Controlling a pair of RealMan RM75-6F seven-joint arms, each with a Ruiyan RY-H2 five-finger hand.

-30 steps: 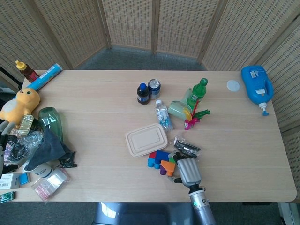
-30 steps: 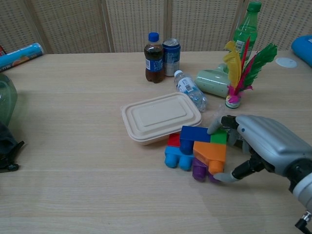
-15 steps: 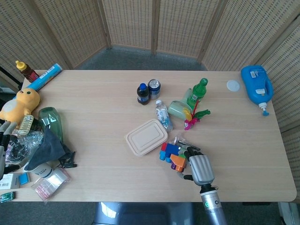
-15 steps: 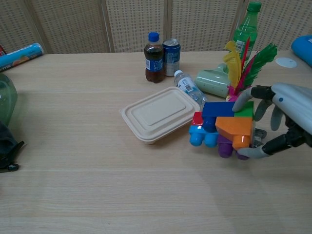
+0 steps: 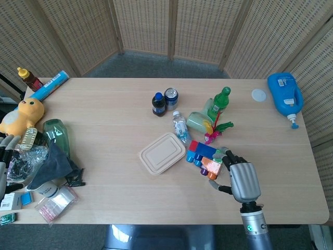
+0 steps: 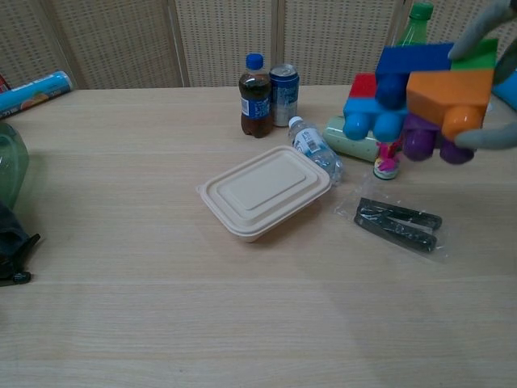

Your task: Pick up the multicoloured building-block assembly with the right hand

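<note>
The multicoloured block assembly [image 5: 204, 154] [image 6: 416, 95], made of red, blue, green, orange and purple bricks, hangs in the air well above the table. My right hand [image 5: 243, 179] [image 6: 491, 73] grips it from its right side, with fingers over the top and the thumb underneath. In the chest view only the fingertips show at the right edge. My left hand [image 5: 3, 161] appears only in part, at the far left edge of the head view.
A beige lidded lunch box [image 6: 265, 192] lies left of the lifted blocks. A black item in a clear bag [image 6: 399, 223] lies below them. A small water bottle [image 6: 314, 150], cola bottle [image 6: 255, 85], can [image 6: 283, 85], feather shuttlecock [image 5: 214, 130] and green bottle [image 5: 220, 102] are behind.
My right hand has lifted the block assembly off the table and carried it up and to the right. The bagged black item, hidden before, now shows.
</note>
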